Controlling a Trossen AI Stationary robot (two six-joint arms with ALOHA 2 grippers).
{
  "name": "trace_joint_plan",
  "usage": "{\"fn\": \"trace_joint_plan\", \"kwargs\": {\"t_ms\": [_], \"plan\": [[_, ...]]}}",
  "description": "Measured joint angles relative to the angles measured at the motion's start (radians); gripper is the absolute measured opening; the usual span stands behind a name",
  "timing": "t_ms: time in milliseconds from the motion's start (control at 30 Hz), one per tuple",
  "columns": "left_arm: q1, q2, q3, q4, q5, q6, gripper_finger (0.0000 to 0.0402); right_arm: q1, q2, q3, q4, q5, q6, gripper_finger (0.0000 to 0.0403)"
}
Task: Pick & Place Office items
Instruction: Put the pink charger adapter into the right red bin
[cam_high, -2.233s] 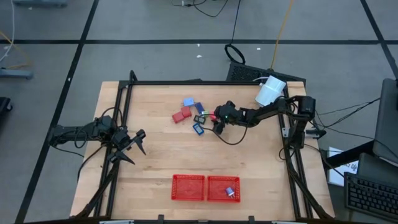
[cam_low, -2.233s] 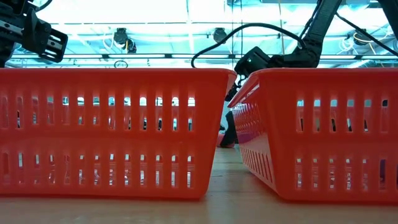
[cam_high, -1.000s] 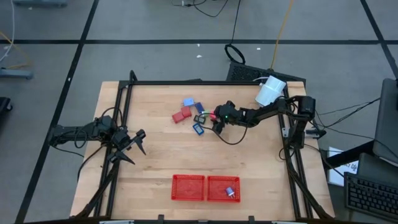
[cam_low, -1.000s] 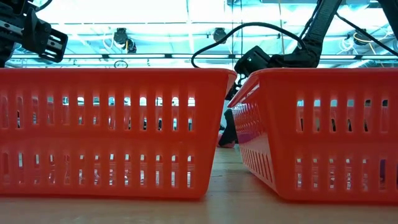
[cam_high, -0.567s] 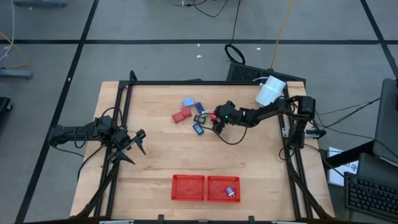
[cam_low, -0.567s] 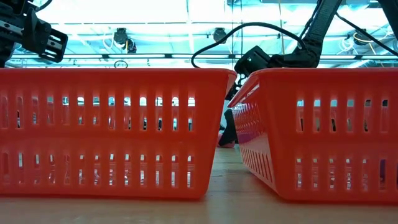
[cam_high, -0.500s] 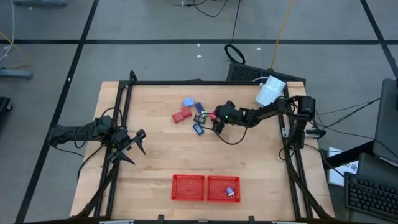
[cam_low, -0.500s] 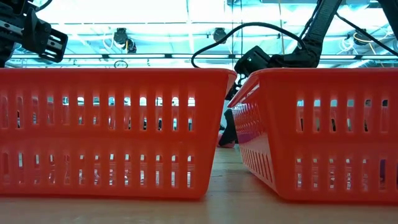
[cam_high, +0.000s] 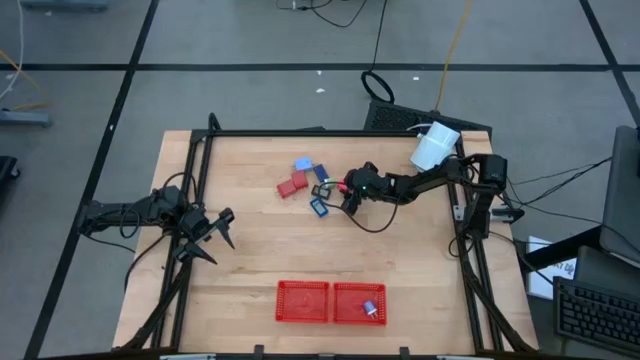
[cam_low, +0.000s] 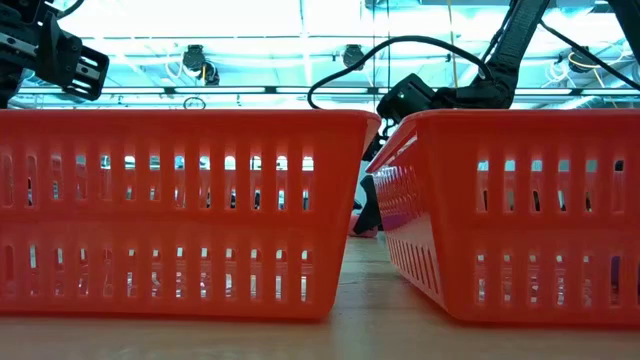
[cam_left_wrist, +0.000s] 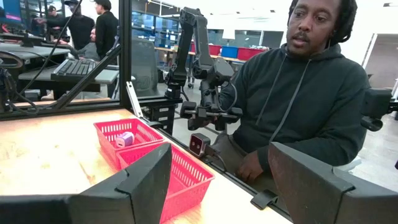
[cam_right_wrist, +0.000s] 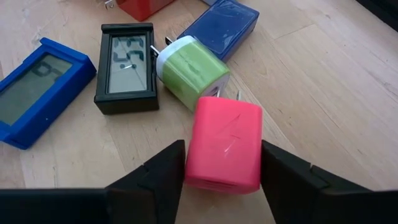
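R gripper (cam_right_wrist: 222, 163) straddles 1 pink plug (cam_right_wrist: 225, 146), fingers at its sides, grip unclear. Beside it: 1 green plug (cam_right_wrist: 191, 71), 1 black clock (cam_right_wrist: 126, 66), 1 blue clock (cam_right_wrist: 38, 91). L gripper (cam_high: 215, 238) open, idle at table's left. 2 trays (cam_high: 303, 301).

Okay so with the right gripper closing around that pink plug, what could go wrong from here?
The right gripper straddles the pink plug, which lies right against the green plug. Lifting it could drag or knock the green plug into the black clock. The pink plug also sits slightly askew between the fingers, so it might twist or slip as they close.
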Motion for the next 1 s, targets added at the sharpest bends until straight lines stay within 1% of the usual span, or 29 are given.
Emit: {"fn": "trace_joint_plan", "kwargs": {"t_ms": [200, 1000], "plan": [[0.0, 0.0, 0.0, 0.0, 0.0, 0.0, 0.0271, 0.0, 0.0, 0.0, 0.0, 0.0, 0.0, 0.0167], [0.0, 0.0, 0.0, 0.0, 0.0, 0.0, 0.0271, 0.0, 0.0, 0.0, 0.0, -0.001, -0.003, 0.0166]]}}
